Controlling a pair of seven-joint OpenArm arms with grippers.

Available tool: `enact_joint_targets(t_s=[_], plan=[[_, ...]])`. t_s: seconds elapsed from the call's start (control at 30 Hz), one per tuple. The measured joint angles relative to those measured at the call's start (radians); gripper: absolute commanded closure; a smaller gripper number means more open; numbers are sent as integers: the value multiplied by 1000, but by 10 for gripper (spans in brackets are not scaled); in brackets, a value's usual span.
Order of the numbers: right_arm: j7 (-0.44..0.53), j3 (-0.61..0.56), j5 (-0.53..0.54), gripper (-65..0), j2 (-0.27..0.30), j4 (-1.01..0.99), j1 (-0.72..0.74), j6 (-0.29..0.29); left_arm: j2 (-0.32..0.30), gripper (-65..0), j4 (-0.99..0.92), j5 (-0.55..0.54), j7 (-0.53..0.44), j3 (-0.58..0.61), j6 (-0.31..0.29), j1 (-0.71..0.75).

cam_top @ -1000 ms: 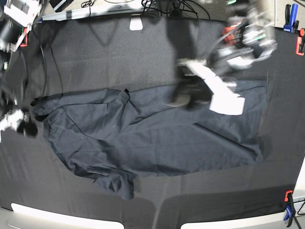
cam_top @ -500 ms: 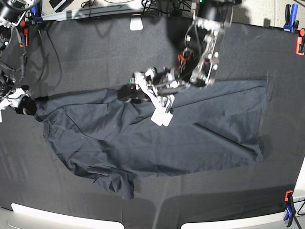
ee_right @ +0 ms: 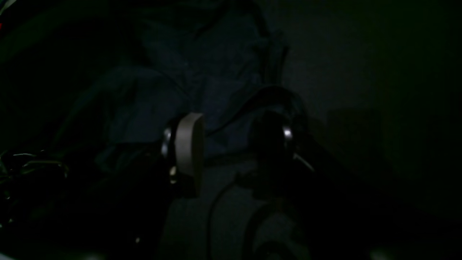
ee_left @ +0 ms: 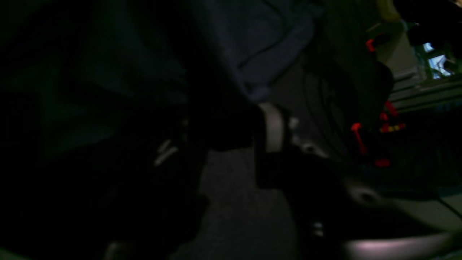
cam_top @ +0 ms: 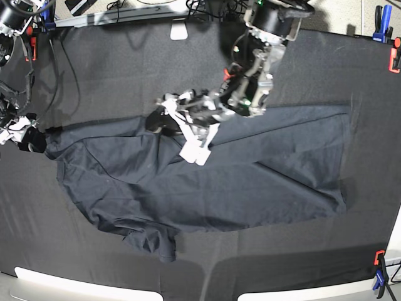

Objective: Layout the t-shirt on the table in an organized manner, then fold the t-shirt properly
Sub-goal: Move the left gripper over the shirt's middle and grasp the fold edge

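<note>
Base view: t-shirt [cam_top: 207,182] spread mid-bench [cam_top: 125,69], still rumpled. Left gripper [cam_top: 164,117] fingers lowered on the collar edge, grip cannot be told. Right gripper [cam_top: 28,139] fingers parted at the far-left shirt corner. Collar should be pinched fully before pulling.

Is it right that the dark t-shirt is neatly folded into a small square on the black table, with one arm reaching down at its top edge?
Not quite. In the base view the t-shirt is not folded: it lies spread wide and wrinkled across the table. The rest holds: the left gripper reaches down at its top edge.
</note>
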Motion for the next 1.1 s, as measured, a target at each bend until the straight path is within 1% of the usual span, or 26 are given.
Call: enact_joint_targets(t_s=[0.03, 0.07, 0.13, 0.17, 0.27, 0.3, 0.37, 0.4, 0.53, 0.63, 0.67, 0.7, 0.8, 1.0, 1.03, 1.07, 1.1], plan=[[-4, 0, 0, -264, 0, 0, 0, 0, 0, -18, 0, -1, 0, 0, 0, 0], [-8, 0, 0, -264, 0, 0, 0, 0, 0, 0, 0, -1, 0, 0, 0, 0], [-11, 0, 0, -264, 0, 0, 0, 0, 0, 0, 0, 2, 4, -1, 0, 0], [-11, 0, 1, -264, 0, 0, 0, 0, 0, 0, 0, -2, 19, -2, -14, 0], [-11, 0, 0, -264, 0, 0, 0, 0, 0, 0, 1, -63, 174, 14, -114, 0], [-11, 0, 0, -264, 0, 0, 0, 0, 0, 0, 1, -80, 220, 28, -124, 0], [-11, 0, 0, -264, 0, 0, 0, 0, 0, 0, 1, -84, 293, 53, -127, 0], [-11, 0, 1, -264, 0, 0, 0, 0, 0, 0, 1, -80, 308, 65, -126, 0], [-11, 0, 1, -264, 0, 0, 0, 0, 0, 0, 1, -78, 317, 91, -126, 0], [-11, 0, 0, -264, 0, 0, 0, 0, 0, -210, 1, -78, 321, 90, -126, -1], [-11, 0, 0, -264, 0, 0, 0, 0, 0, -270, 1, -81, 330, 90, -126, -1], [-11, 0, 0, -264, 0, 0, 0, 0, 0, -305, 1, -81, 346, 90, -126, -1], [-11, 0, 0, -264, 0, 0, 0, 0, 0, -311, 12, -79, 371, 90, -127, 0], [-11, 0, -1, -264, 0, 0, 0, 0, 0, -309, 128, -103, 357, 89, -127, 0], [-11, 0, -1, -264, 0, 0, 0, 0, 0, -309, 153, -101, 339, 88, -116, 0], [-11, 0, -2, -264, 0, 0, 0, 0, 0, -309, 174, -98, 296, 88, -70, 0], [-11, 0, -2, -264, 0, 0, 0, 0, 0, -309, 191, -61, 245, 89, -45, -1]])
